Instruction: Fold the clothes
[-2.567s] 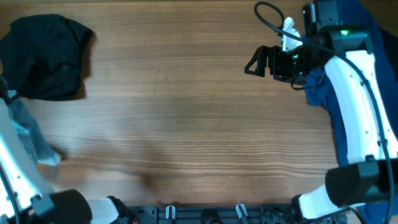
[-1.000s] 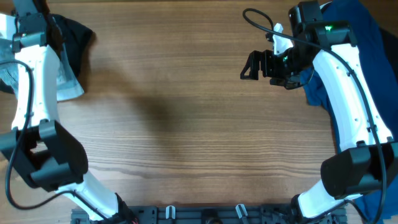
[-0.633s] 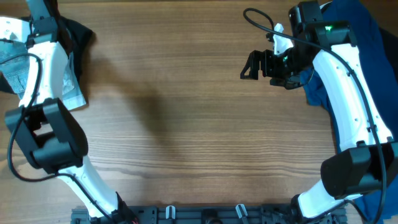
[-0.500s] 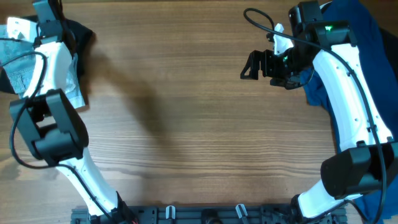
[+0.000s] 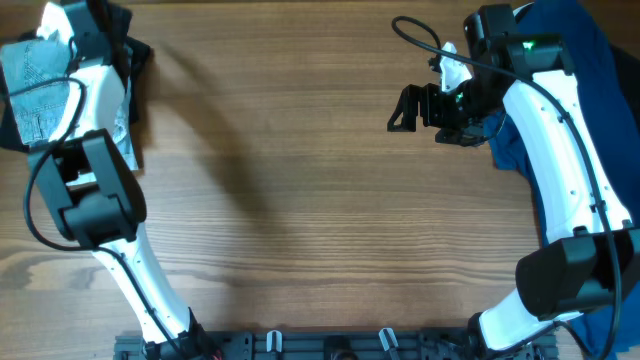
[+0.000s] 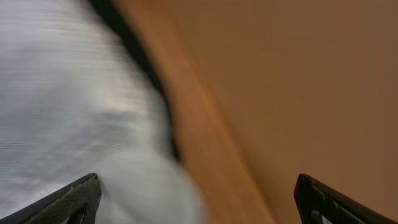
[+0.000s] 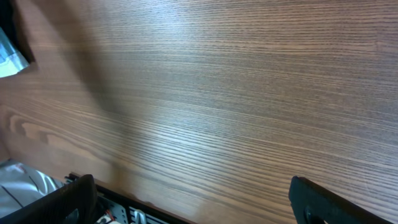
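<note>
the brown wood worktop (image 5: 300, 200) fills most of the view. a dark-blue garment (image 5: 612, 50) lies at its far right corner, partly under the right arm (image 5: 560, 150). light-blue denim shorts (image 5: 35, 85) lie at the far left corner, on top of a black garment (image 5: 140, 55). the left arm (image 5: 95, 80) reaches over the shorts, and the left jaws are wide apart above them. the right jaws are wide apart too, over bare wood near the dark-blue garment.

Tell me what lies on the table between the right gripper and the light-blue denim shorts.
In the overhead view, from the right gripper: bare table, then an edge of the black garment and the left arm against the denim shorts.
</note>
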Tool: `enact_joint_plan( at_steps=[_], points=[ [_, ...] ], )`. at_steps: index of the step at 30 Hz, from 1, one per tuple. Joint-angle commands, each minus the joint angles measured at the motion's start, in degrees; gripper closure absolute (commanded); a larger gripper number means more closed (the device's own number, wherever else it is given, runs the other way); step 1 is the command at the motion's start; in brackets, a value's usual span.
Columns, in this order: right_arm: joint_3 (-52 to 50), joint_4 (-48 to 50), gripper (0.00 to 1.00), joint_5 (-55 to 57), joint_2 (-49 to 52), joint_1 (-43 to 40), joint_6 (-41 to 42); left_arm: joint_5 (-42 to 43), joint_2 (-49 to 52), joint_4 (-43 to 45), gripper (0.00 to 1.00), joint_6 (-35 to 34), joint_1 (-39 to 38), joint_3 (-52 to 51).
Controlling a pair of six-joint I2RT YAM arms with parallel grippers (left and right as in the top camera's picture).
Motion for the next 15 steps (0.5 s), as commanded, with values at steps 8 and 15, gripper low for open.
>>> enact_joint_plan(
  at_steps=[8,15],
  points=[
    [0.9,0.81,0.0,0.59,0.94,0.35,-0.28,6.6,0.17,-15.74,0.38,9.27,-5.05,18.88],
    [0.9,0.37,0.0,0.61,0.94,0.35,-1.36,-2.4,-0.26,-41.7,0.96,9.27,-4.87,19.74]
  ],
)
